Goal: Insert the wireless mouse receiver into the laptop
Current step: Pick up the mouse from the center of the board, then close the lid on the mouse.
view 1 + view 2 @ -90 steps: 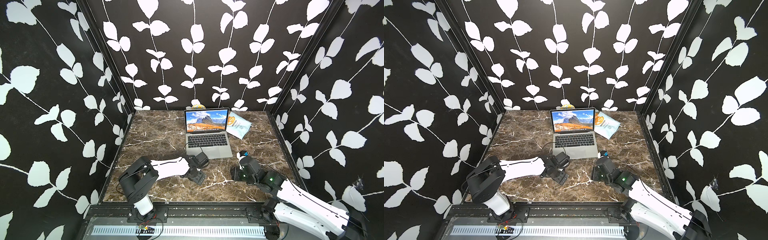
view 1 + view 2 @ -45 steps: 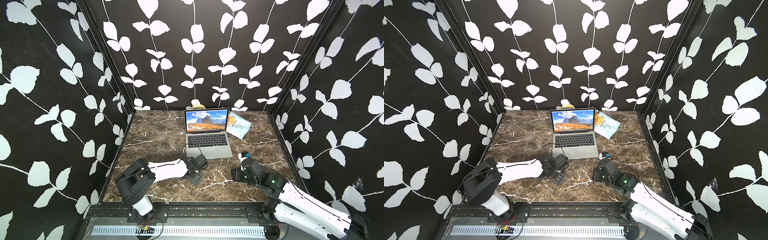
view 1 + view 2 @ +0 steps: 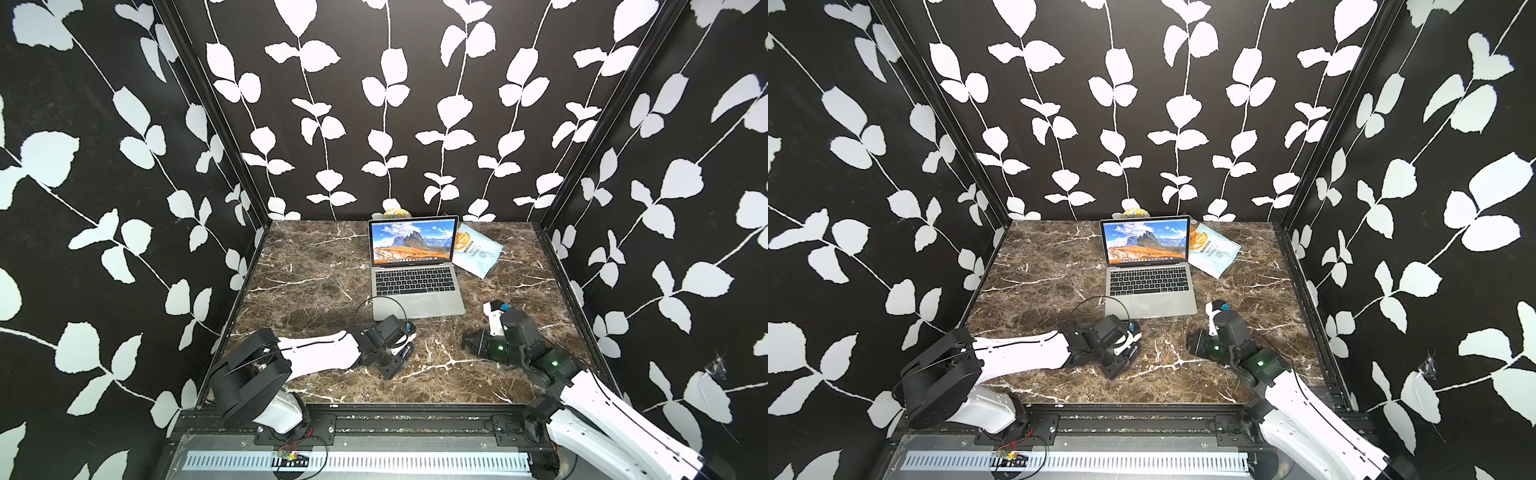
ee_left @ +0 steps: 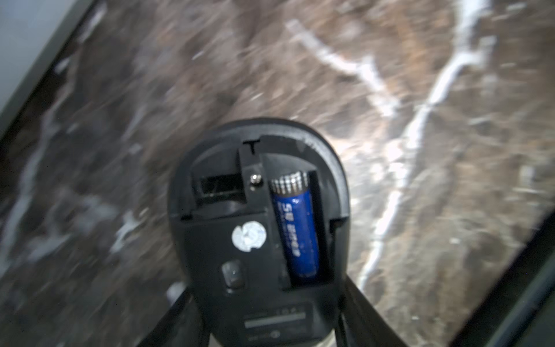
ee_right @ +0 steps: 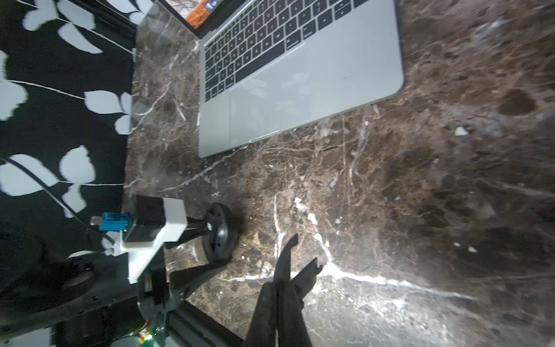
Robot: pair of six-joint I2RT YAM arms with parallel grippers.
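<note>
The laptop (image 3: 417,286) (image 3: 1150,286) (image 5: 300,75) stands open at the back middle of the table, with a mountain picture on its screen. In front of it, my left gripper (image 3: 395,347) (image 4: 264,285) is shut on the wireless mouse (image 4: 258,210) (image 5: 220,234). The mouse's underside is bare, showing a blue battery (image 4: 295,228) and a dark rectangular slot (image 4: 220,186). The receiver itself I cannot make out. To the right, my right gripper (image 3: 469,343) (image 5: 280,285) is raised over the table and shut on a thin curved black cover piece (image 5: 288,249).
A blue snack bag (image 3: 478,249) lies right of the laptop, and a yellow-and-blue object (image 3: 395,212) sits behind the screen. A black cable (image 3: 374,303) loops from the left wrist past the laptop's front corner. Patterned walls close in three sides, and a black rail (image 3: 374,409) runs along the front.
The left jaws have closed in on the mouse, and the left gripper has shifted slightly toward the front edge. The right arm has barely moved and stays shut.
</note>
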